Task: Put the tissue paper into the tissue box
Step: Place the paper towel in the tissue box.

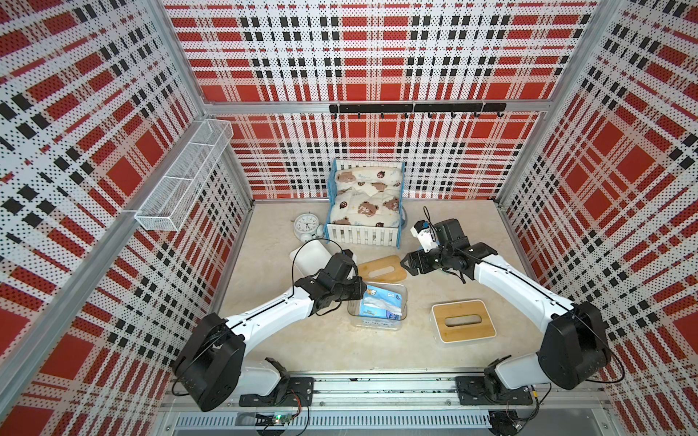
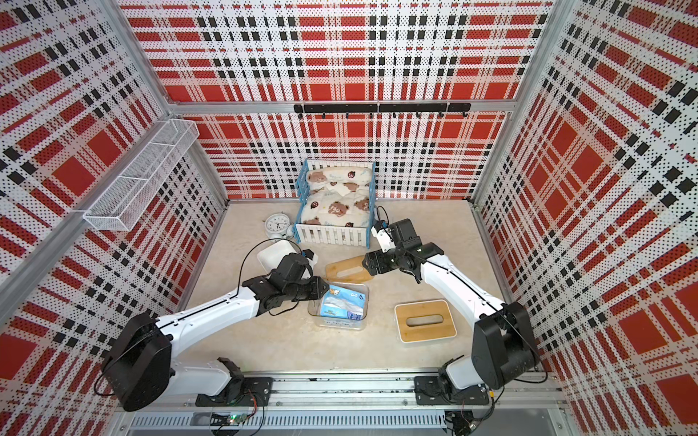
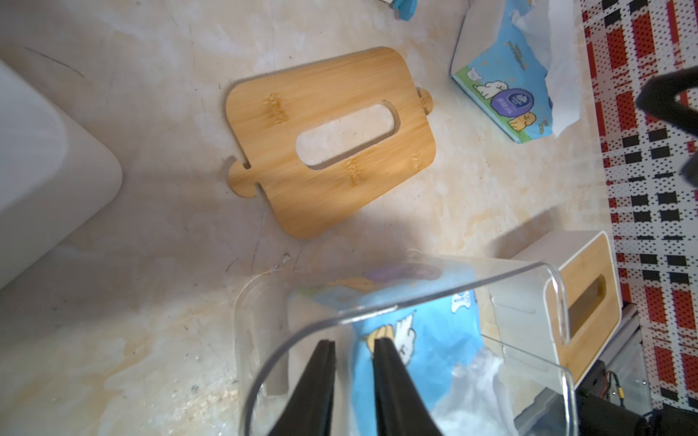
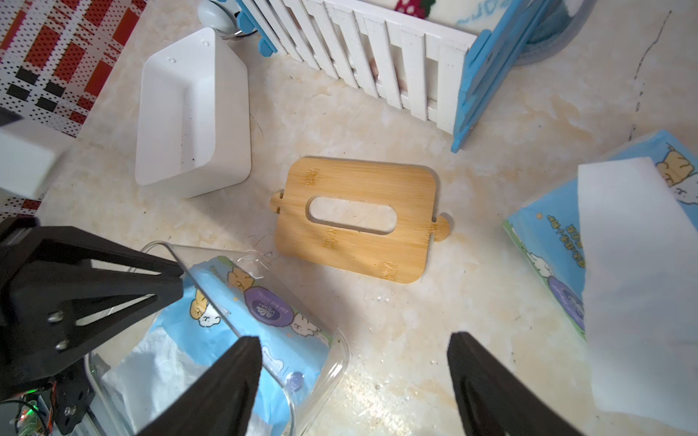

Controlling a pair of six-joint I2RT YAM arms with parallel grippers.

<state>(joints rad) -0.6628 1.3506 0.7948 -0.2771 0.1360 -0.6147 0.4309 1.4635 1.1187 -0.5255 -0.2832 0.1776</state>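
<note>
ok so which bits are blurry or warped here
Left wrist view: clear tissue box rim and the tissue paper inside out of focus, bamboo lid sharp; right wrist view: white sheet of the loose pack soft; both top views: sharp, side walls splayed wide-angle.

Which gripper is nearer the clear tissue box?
Left. The left gripper is at the clear tissue box, beside the tissue pack inside; the right gripper hovers apart, by the loose bamboo lid.
</note>
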